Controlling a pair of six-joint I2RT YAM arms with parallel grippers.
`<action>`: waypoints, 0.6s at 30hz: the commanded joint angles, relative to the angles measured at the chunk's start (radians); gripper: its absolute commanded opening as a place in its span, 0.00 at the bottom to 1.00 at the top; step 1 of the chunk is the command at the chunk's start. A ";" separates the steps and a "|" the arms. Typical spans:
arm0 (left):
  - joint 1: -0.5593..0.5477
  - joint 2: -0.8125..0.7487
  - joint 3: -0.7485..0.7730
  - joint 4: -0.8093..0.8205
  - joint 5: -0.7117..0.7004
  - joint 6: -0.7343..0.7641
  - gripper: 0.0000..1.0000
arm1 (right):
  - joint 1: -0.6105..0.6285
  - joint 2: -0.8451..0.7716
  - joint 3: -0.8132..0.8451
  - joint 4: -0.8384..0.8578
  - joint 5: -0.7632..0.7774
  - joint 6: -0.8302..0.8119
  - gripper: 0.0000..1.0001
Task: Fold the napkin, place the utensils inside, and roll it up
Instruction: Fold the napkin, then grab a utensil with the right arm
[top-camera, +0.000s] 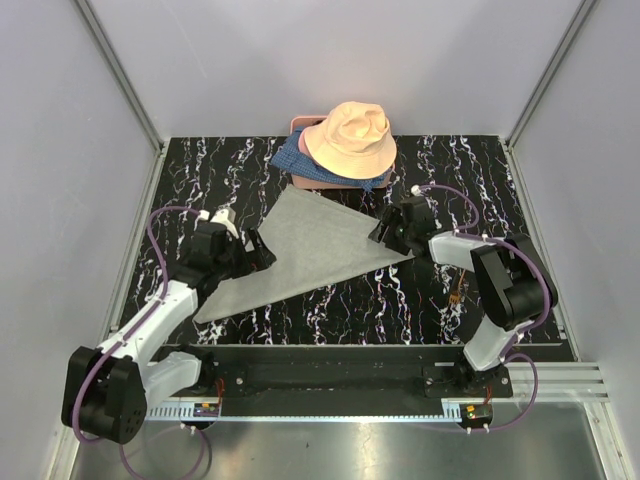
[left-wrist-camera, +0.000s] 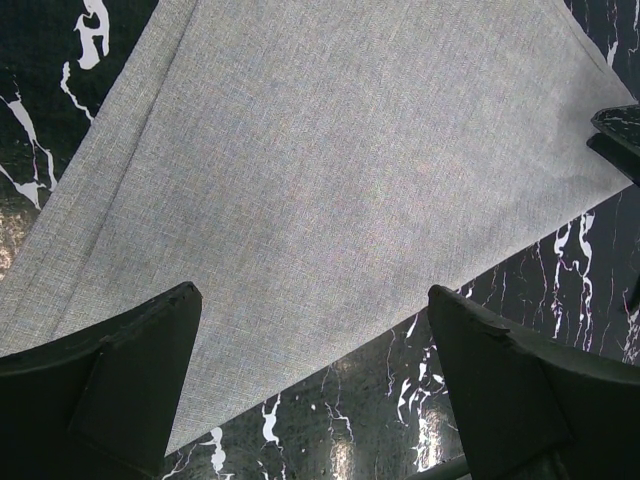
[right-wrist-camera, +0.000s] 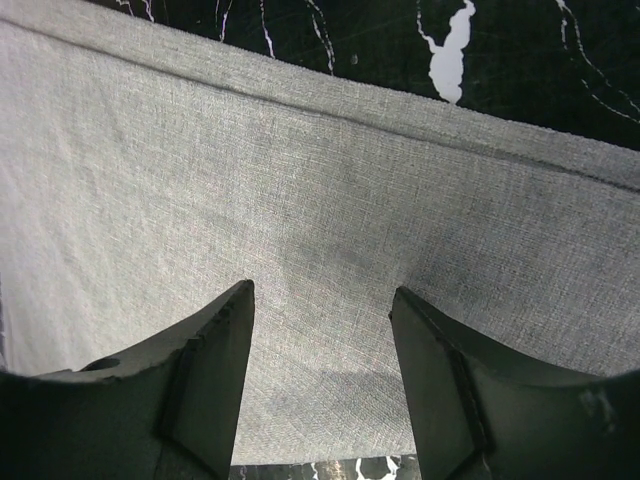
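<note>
The light-grey napkin (top-camera: 310, 245) lies flat on the black marbled table (top-camera: 350, 300), folded into a triangle. My left gripper (top-camera: 258, 250) stands open at its left side, jaws wide over the napkin with nothing between them (left-wrist-camera: 310, 290). Over the right corner my right gripper (top-camera: 385, 232) is open, its fingers apart just above the cloth (right-wrist-camera: 320, 170) and holding nothing (right-wrist-camera: 322, 290). A thin copper-brown bit of the utensils (top-camera: 459, 291) shows beside the right arm, mostly hidden by it.
A peach bucket hat (top-camera: 350, 138) sits on blue patterned fabric (top-camera: 288, 160) at the back of the table, just beyond the napkin's top corner. Grey walls close in the left, right and back sides.
</note>
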 joint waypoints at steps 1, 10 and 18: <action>0.004 0.003 0.025 0.040 0.020 0.006 0.99 | -0.034 0.004 -0.058 -0.087 0.031 0.061 0.67; 0.004 -0.002 0.192 -0.092 0.172 0.064 0.99 | -0.073 -0.175 -0.074 -0.169 -0.038 -0.046 0.68; 0.004 -0.013 0.355 -0.294 0.082 0.283 0.99 | -0.124 -0.416 0.135 -0.637 0.181 -0.146 0.67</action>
